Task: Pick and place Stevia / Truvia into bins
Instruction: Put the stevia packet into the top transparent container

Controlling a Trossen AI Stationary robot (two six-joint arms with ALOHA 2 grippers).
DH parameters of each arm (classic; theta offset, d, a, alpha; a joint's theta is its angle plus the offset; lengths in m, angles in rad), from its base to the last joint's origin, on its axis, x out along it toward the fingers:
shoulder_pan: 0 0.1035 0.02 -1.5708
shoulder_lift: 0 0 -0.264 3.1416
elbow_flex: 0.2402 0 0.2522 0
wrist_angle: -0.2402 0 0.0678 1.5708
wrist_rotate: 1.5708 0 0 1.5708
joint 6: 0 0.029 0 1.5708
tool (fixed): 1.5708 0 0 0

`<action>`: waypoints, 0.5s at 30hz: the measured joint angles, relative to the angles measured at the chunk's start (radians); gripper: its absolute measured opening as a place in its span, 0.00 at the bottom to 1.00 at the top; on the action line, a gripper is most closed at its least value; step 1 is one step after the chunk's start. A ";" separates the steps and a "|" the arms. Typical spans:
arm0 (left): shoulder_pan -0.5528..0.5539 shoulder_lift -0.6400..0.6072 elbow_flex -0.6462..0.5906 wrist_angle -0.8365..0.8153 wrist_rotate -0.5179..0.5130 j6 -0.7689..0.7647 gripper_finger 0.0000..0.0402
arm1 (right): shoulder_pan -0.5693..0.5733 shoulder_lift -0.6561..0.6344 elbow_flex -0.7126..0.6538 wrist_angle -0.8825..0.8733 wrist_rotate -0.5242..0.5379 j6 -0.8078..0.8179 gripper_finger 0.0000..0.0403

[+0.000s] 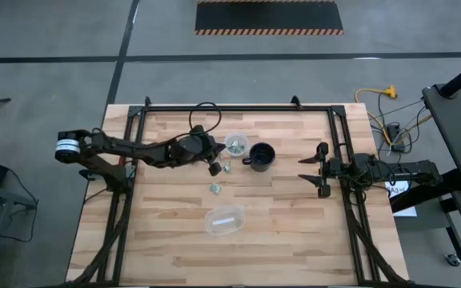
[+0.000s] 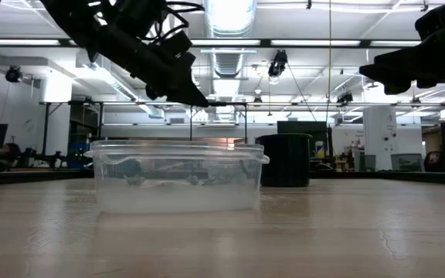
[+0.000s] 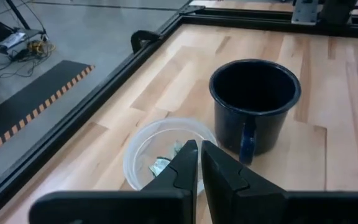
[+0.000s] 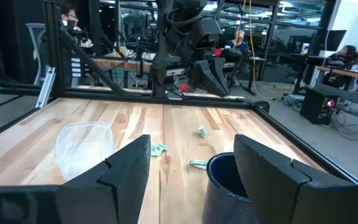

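Note:
Green-and-white Stevia packets lie loose on the wood [image 1: 214, 188] [image 1: 226, 167] [image 4: 159, 149] [image 4: 199, 163]. More packets sit inside the small round clear cup [image 1: 236, 144] [image 3: 160, 165], which stands next to the black mug [image 1: 261, 155] [image 3: 253, 102]. My left gripper [image 1: 214, 166] [image 3: 199, 155] hangs above the table just near-left of the cup. It is shut, and I see nothing between its fingers. My right gripper [image 1: 314, 170] [image 4: 191, 162] waits open at the table's right edge, facing the mug.
A larger oval clear tub [image 1: 224, 221] [image 2: 176, 177] stands toward the near edge, with nothing inside. A black metal frame [image 1: 238, 108] runs along the table's far and side edges. Bare wood lies between the mug and my right gripper.

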 joint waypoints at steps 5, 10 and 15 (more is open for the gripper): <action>-0.002 0.024 -0.007 -0.001 0.002 0.003 0.01 | 0.000 0.000 0.000 0.000 0.000 0.000 0.55; -0.002 0.044 -0.005 0.004 0.001 0.008 0.03 | 0.000 0.001 0.000 0.000 0.000 0.000 0.55; -0.003 0.051 -0.005 0.007 0.001 0.006 0.13 | 0.000 0.000 0.000 0.000 0.000 0.000 0.55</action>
